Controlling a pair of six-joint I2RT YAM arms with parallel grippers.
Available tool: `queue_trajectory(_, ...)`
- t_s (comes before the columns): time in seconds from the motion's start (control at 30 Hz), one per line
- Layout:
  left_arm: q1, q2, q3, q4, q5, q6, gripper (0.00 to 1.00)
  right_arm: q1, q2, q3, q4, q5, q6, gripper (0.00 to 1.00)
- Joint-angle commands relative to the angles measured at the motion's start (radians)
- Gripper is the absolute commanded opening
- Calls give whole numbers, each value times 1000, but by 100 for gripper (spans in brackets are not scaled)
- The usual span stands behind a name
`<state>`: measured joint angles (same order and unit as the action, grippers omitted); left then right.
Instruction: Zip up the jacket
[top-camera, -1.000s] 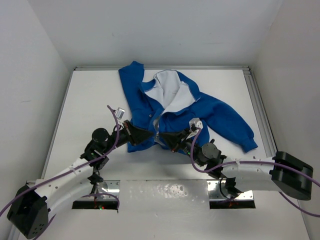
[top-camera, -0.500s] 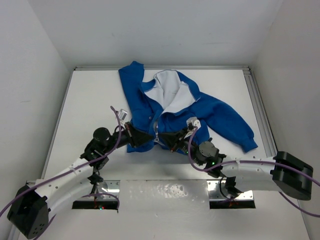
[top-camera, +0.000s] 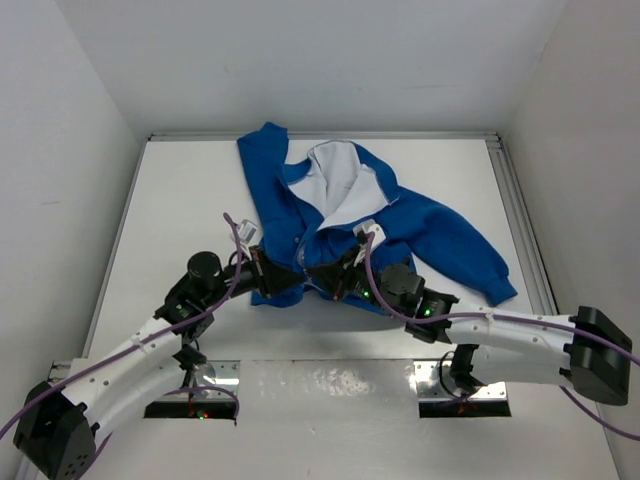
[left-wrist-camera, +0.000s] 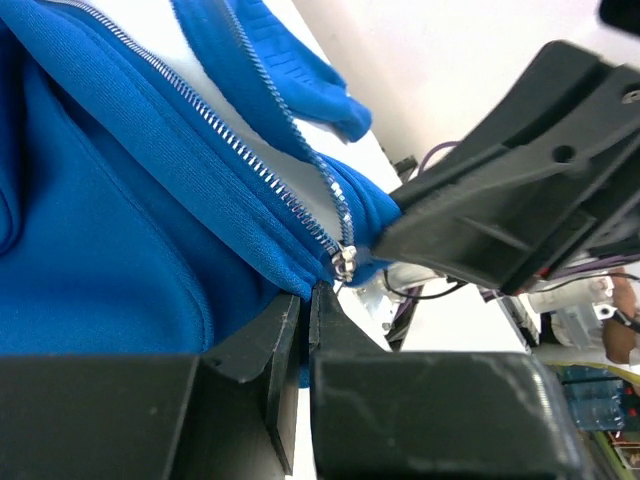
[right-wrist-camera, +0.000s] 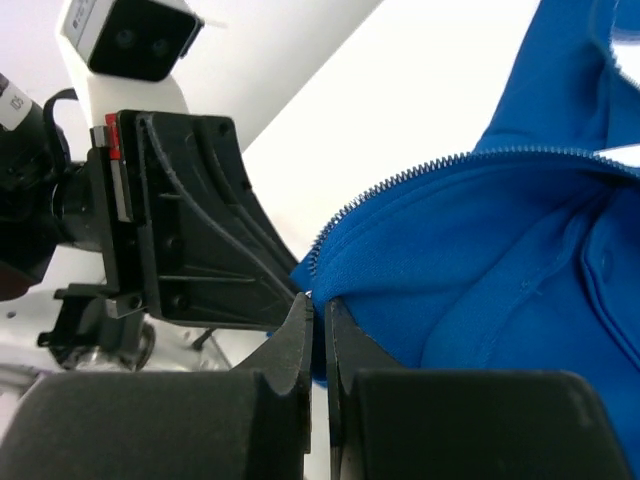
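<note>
A white table (top-camera: 180, 200) lies under the left gripper (top-camera: 298, 280) and the right gripper (top-camera: 325, 282) and runs well beyond them. Plain white walls close it in: a far wall (top-camera: 330, 60) ahead of both, a left wall (top-camera: 60, 150) out past the left gripper, and a right wall (top-camera: 590, 120) past the right one. A metal rail (top-camera: 520, 220) edges the table on the right gripper's side. The light is even and the shadows are soft.

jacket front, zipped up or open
Open: on the jacket the zipper rows run apart above the slider; white lining shows.
</note>
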<state>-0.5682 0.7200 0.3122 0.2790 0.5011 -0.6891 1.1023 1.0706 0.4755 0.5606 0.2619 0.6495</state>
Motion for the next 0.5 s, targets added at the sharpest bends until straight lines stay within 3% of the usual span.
queue_trajectory(0.0, -4, -13, 41, -107, 33, 51, 0, 8, -29, 119, -42, -50, 67, 0)
queue_trajectory(0.2, -4, -8, 59, -135, 75, 69, 0, 5, 75, 259, -255, 40, 85, 0)
queue_trajectory(0.47, -6, -50, 79, -165, 171, 76, 0, -28, 183, 330, -251, 143, 16, 0)
